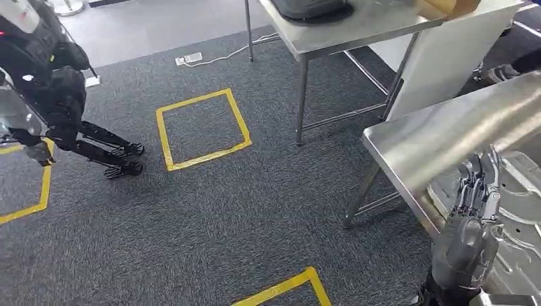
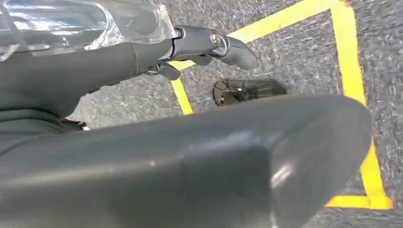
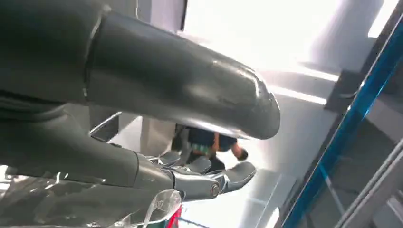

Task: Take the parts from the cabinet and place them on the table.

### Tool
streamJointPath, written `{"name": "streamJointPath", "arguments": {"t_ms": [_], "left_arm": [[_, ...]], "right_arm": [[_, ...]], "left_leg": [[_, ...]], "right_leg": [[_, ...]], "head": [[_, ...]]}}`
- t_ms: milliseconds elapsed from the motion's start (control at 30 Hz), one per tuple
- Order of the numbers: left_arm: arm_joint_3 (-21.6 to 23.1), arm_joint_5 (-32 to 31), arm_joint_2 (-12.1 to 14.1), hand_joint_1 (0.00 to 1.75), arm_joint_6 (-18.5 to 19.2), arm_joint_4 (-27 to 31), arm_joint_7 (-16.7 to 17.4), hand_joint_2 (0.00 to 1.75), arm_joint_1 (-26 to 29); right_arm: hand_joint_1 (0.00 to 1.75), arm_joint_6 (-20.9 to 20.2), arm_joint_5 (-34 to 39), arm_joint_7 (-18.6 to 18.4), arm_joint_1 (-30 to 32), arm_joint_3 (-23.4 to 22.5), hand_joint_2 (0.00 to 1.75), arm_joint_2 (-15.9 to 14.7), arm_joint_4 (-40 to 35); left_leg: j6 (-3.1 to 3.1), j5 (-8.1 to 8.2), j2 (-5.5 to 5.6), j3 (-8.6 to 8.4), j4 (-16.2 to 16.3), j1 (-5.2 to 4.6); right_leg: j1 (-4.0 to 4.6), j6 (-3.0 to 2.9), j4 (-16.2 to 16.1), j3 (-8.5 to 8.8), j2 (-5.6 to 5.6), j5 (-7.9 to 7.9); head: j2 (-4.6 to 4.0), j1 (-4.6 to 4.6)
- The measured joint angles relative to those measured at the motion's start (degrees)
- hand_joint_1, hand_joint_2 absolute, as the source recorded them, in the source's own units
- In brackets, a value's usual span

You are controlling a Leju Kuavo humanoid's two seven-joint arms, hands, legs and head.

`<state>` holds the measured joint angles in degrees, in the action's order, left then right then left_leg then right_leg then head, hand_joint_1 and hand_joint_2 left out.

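Parts in a clear bag [image 2: 71, 21] lie along the left hand [image 2: 199, 45], held, I judge, and liable to slip; from the head view the right hand [image 1: 475, 210], fingers extended, is held in the air in front of a pressed metal part [image 1: 520, 210] by the steel table [image 1: 440, 137]; its wrist view shows a clear plastic cover on the hand [image 3: 228, 176], which is empty.

Silver stamped part [image 1: 517, 210] beside steel table [image 1: 440, 137].

Grey ribbed right hand [image 1: 471, 220], dark fingers [image 1: 475, 175], thick grey thumb [image 3: 190, 90], brass-coloured knuckle screw [image 2: 215, 38]
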<state>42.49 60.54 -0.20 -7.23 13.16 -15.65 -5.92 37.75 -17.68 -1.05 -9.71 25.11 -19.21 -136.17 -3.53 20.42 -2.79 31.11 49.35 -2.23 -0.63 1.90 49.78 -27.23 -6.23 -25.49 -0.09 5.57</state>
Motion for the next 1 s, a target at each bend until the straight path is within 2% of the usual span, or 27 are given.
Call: {"name": "streamJointPath", "arguments": {"t_ms": [33,67,100,133,167,200,233,267,333,367,400,433,467,667,733,767,800,833,867,900,933,967,1000], "left_arm": [[0.00,0.00,0.00,0.00,0.00,0.00,-0.02,0.00,0.06],[0.00,0.00,-0.04,0.00,0.00,0.00,-0.07,0.00,0.33],[0.00,0.02,-0.02,0.00,0.00,0.00,-0.09,0.00,0.23],[0.00,0.09,-0.02,0.00,-0.02,0.00,-0.11,0.00,0.04],[0.00,0.09,-0.02,0.00,0.00,0.00,-0.09,0.00,-0.09],[0.00,0.09,-0.02,0.00,0.00,0.00,-0.11,0.00,-0.14],[0.02,0.09,-0.07,0.00,0.07,0.00,-0.09,0.00,-0.09],[0.02,0.09,-0.07,0.00,0.07,0.00,-0.09,0.00,-0.05],[0.07,0.07,-0.07,0.00,0.07,0.00,-0.09,0.00,0.05],[0.09,0.09,-0.07,0.00,0.07,0.00,-0.09,0.00,0.05],[0.07,0.09,0.11,0.00,0.04,-0.04,-0.11,0.00,0.01],[0.11,0.09,0.13,0.00,0.04,-0.04,-0.09,0.00,-0.08],[0.15,0.09,0.13,0.00,0.04,-0.04,-0.09,0.00,-0.03],[0.18,0.09,0.13,0.00,0.04,-0.06,-0.09,0.00,0.04],[0.24,0.09,0.13,0.00,0.07,-0.07,-0.09,0.00,0.34],[0.30,0.09,0.09,0.00,0.15,-0.07,-0.13,0.00,0.46],[0.35,0.11,0.07,0.00,0.37,-0.07,-0.20,0.00,0.10],[0.39,0.11,0.07,0.00,0.46,-0.07,-0.20,0.00,0.13],[0.44,0.11,0.07,0.00,0.50,-0.07,-0.22,0.00,0.20],[0.48,0.11,0.07,0.00,0.50,-0.07,-0.22,0.00,0.24],[0.50,0.11,0.07,0.00,0.50,-0.07,-0.28,0.00,0.23],[0.55,0.11,0.09,0.00,0.50,-0.07,-0.33,0.00,0.16],[0.55,0.13,0.24,0.00,0.50,-0.07,-0.50,0.00,0.07]], "right_arm": [[0.00,-0.02,0.02,0.00,-0.12,-0.04,0.00,-0.04,0.00],[0.00,-0.09,0.02,-0.06,-0.10,-0.11,0.00,-0.13,0.00],[0.00,-0.15,-0.07,0.05,-0.19,-0.09,0.00,-0.13,0.00],[0.00,-0.15,-0.18,0.07,-0.16,-0.11,0.00,-0.13,0.00],[0.00,-0.15,-0.04,-0.04,-0.09,-0.11,0.00,-0.15,0.00],[0.00,-0.15,-0.04,-0.04,-0.04,-0.11,0.00,-0.22,0.00],[0.00,-0.17,-0.04,-0.04,-0.04,-0.11,0.00,-0.20,0.02],[0.00,-0.17,-0.04,-0.04,-0.04,-0.11,0.00,-0.20,0.02],[0.00,-0.17,-0.04,-0.06,-0.08,-0.11,0.00,-0.22,0.02],[0.00,-0.17,-0.09,0.00,-0.11,-0.11,0.00,-0.22,0.02],[0.00,-0.17,-0.07,0.00,-0.15,-0.11,0.00,-0.20,0.04],[0.00,-0.17,-0.13,0.02,-0.21,-0.11,0.00,-0.22,0.04],[0.00,-0.17,0.00,-0.11,-0.22,-0.11,0.00,-0.22,0.07],[0.00,-0.19,0.00,-0.09,-0.22,-0.11,0.00,-0.22,0.07],[0.00,-0.35,0.02,-0.06,-0.21,-0.09,0.00,-0.17,0.09],[0.00,-0.37,0.02,-0.06,-0.31,-0.09,0.00,-0.17,0.09],[0.00,-0.42,0.04,0.02,-0.36,-0.09,0.00,-0.20,0.09],[0.00,-0.41,0.04,0.02,-0.33,-0.09,0.00,-0.20,0.09],[0.00,-0.41,0.09,0.02,-0.30,-0.07,0.00,-0.17,0.09],[0.00,-0.41,0.09,0.02,-0.31,-0.09,0.00,-0.20,0.09],[0.00,-0.39,0.11,0.02,-0.33,-0.09,0.00,-0.20,0.09],[0.00,-0.39,0.11,0.02,-0.32,-0.09,0.00,-0.20,0.09],[0.00,-0.39,0.11,0.04,-0.29,-0.09,0.00,-0.17,0.09]], "left_leg": [[-0.26,-0.22,0.62,-0.39,-0.73,0.41],[-0.32,-0.35,1.27,-0.81,-0.89,0.76],[-0.48,-0.27,1.90,-0.83,-0.88,0.92],[-0.59,-0.32,2.53,-0.90,-0.86,1.03],[-0.63,-0.29,3.34,-0.89,-0.86,1.06],[-0.64,-0.28,4.07,-0.94,-0.85,1.08],[-0.63,-0.27,4.89,-1.03,-0.82,1.16],[-0.58,-0.22,5.67,-1.16,-0.80,1.32],[-0.18,0.03,7.33,-1.67,-0.65,1.90],[0.24,0.29,8.08,-1.84,-0.39,2.20],[0.78,0.59,8.60,-1.48,-0.05,1.73],[0.94,0.37,9.16,-1.10,0.52,2.14],[1.31,0.00,9.48,-0.80,0.36,2.15],[1.40,-0.11,9.63,-0.73,0.31,2.13],[1.76,-0.33,10.54,-0.33,0.16,2.21],[1.95,0.71,8.48,0.61,1.60,2.15],[2.48,8.89,3.71,9.69,21.11,2.02],[2.22,9.15,3.73,10.88,23.12,1.90],[1.90,8.16,3.73,10.42,21.86,1.74],[1.41,5.90,3.68,8.42,17.74,1.35],[0.81,3.21,3.26,5.63,12.12,0.84],[0.00,0.38,1.59,2.33,5.82,-0.03],[-0.66,-0.71,-1.05,0.29,1.67,-1.17]], "right_leg": [[0.04,0.45,0.12,0.14,-0.44,-0.39],[-0.32,0.53,1.40,-0.31,2.33,-1.74],[-0.30,0.52,5.48,-2.18,4.36,-3.98],[-0.33,0.61,11.23,-4.99,5.41,-6.52],[-0.34,0.79,16.61,-7.87,5.93,-8.43],[-0.40,0.94,20.57,-10.20,6.03,-9.51],[-0.46,1.08,22.02,-11.49,6.03,-9.07],[-0.58,1.22,20.25,-10.95,6.03,-7.22],[-0.97,1.61,9.68,-6.21,6.58,-0.98],[-1.43,2.04,4.12,-3.57,8.00,1.69],[-1.80,2.43,1.54,-2.12,10.75,1.34],[-1.71,1.63,1.24,-2.26,10.44,1.41],[-1.56,1.49,1.25,-2.40,9.80,1.49],[-1.48,1.40,1.29,-2.39,9.59,1.47],[-1.32,0.96,1.31,-2.36,8.59,1.51],[-1.37,0.56,1.02,-2.12,7.81,1.59],[-0.50,-0.35,0.75,-1.60,5.05,1.15],[-0.28,-0.50,0.71,-1.46,4.41,1.02],[-0.13,-0.60,0.67,-1.27,3.85,0.89],[-0.02,-0.72,0.60,-1.00,3.28,0.68],[0.00,-0.88,0.51,-0.64,2.79,0.49],[-0.01,-0.91,0.27,-0.14,2.26,0.27],[0.12,-0.82,0.11,0.19,1.77,0.14]], "head": [[0.00,0.00],[0.00,-0.02],[0.00,0.02],[0.00,0.04],[0.00,0.04],[0.00,0.04],[0.00,0.04],[0.00,0.04],[0.00,0.07],[0.00,0.11],[0.00,0.11],[0.00,0.13],[0.00,0.17],[0.00,0.18],[0.00,0.18],[0.00,0.20],[0.00,0.24],[0.00,0.24],[0.00,0.24],[0.00,0.26],[0.00,0.26],[0.00,0.26],[0.00,0.28]]}}
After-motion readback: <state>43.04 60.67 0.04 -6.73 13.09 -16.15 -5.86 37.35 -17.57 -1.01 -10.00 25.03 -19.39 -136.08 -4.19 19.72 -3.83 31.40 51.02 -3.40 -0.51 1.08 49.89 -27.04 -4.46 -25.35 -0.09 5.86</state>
